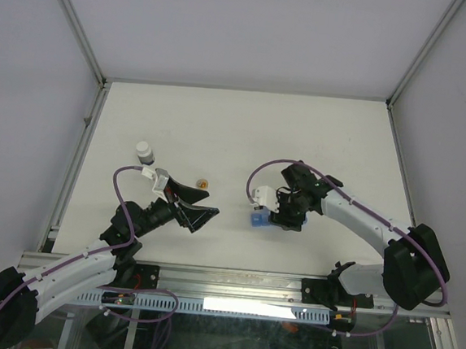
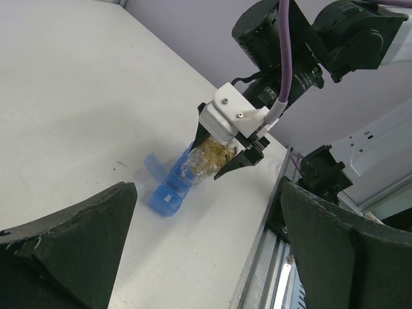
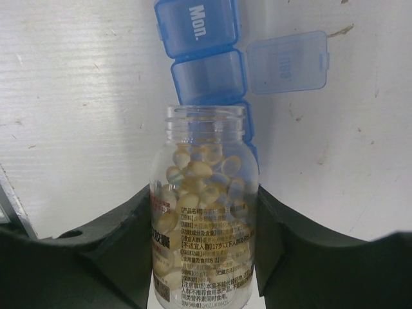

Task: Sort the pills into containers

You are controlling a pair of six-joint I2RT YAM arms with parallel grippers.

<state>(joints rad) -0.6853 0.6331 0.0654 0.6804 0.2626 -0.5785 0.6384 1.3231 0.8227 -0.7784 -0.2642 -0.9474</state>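
Note:
The blue pill-organiser strip [image 1: 256, 220] lies on the white table, seen close in the right wrist view [image 3: 205, 76] with its "Mon." compartment shut and one lid [image 3: 286, 62] flipped open. My right gripper [image 1: 273, 217] is shut on a clear, uncapped bottle of yellow pills [image 3: 205, 212], tilted with its mouth just over the strip. The left wrist view shows the bottle [image 2: 207, 161] above the strip [image 2: 168, 191]. My left gripper [image 1: 201, 217] hovers open and empty left of the strip, its black fingers [image 2: 71, 244] wide apart.
A small white bottle with a dark base [image 1: 143, 152] stands at the left. A small amber object [image 1: 202, 183] lies between the arms. The table's metal front rail [image 2: 267, 257] runs close to the strip.

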